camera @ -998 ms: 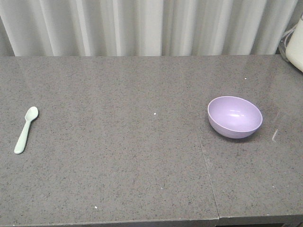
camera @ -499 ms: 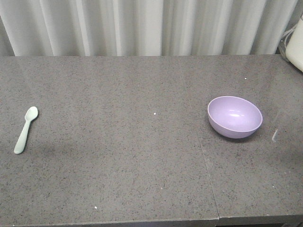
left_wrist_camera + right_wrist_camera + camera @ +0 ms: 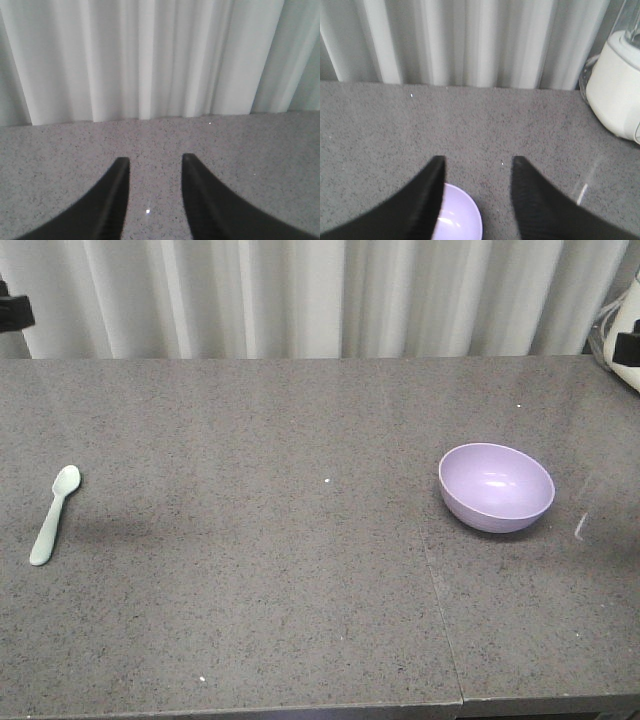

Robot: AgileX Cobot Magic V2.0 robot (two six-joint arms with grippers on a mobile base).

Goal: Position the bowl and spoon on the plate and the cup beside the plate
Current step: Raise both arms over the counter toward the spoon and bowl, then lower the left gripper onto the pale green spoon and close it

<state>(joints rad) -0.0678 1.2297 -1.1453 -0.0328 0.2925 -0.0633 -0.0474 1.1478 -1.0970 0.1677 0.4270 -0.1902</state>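
The lilac bowl [image 3: 496, 486] stands upright on the right half of the grey table. The mint-green spoon [image 3: 54, 513] lies flat near the left edge, scoop pointing away. The plate and the cup are out of view. In the left wrist view my left gripper [image 3: 152, 160] hangs open above bare tabletop, facing the curtain. My right gripper [image 3: 479, 159] is open too, high above the table and short of the bowl [image 3: 462, 220], whose rim shows beside its left finger. In the front view only dark bits of the left arm [image 3: 12, 312] and the right arm [image 3: 628, 348] show at the side edges.
A white appliance [image 3: 615, 95] stands at the table's far right corner [image 3: 626, 335]. A pale curtain [image 3: 320, 295] hangs right behind the table. A seam [image 3: 440, 600] runs front to back just left of the bowl. The table's front edge lies at the bottom of the front view.
Dark parts of both arms have come into the front view at its upper left and right edges. A faint shadow has spread beside the spoon. Bowl and spoon have not moved.
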